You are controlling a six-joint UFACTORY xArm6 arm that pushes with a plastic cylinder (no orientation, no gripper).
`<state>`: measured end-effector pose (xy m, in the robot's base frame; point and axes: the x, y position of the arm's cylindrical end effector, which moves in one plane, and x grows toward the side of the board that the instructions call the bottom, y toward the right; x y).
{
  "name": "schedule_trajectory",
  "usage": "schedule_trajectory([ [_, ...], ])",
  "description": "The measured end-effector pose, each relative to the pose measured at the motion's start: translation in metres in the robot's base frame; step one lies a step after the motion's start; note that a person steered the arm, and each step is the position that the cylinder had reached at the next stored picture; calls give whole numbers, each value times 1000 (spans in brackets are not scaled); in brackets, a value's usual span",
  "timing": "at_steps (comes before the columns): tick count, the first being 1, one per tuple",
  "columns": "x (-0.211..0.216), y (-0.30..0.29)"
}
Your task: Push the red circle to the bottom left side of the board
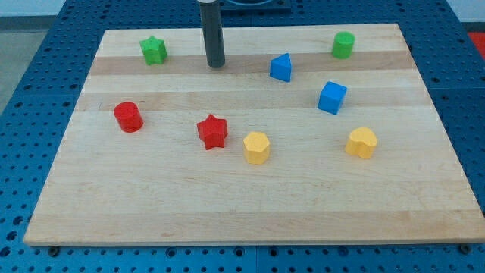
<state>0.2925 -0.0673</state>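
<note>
The red circle is a short red cylinder on the wooden board, at the view's left, about mid-height. My tip is the lower end of a dark rod that comes down from the view's top. It rests on the board near the top edge, well up and to the right of the red circle, and touches no block. A red star lies to the right of the red circle.
A green star sits at the top left, left of my tip. A blue block and a blue cube lie to the right. A green cylinder is at the top right. Two yellow blocks lie lower.
</note>
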Motion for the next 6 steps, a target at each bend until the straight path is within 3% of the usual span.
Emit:
schedule_trajectory([
  [1, 10, 0],
  [2, 59, -22],
  [4, 47, -111],
  [6, 126, -172],
])
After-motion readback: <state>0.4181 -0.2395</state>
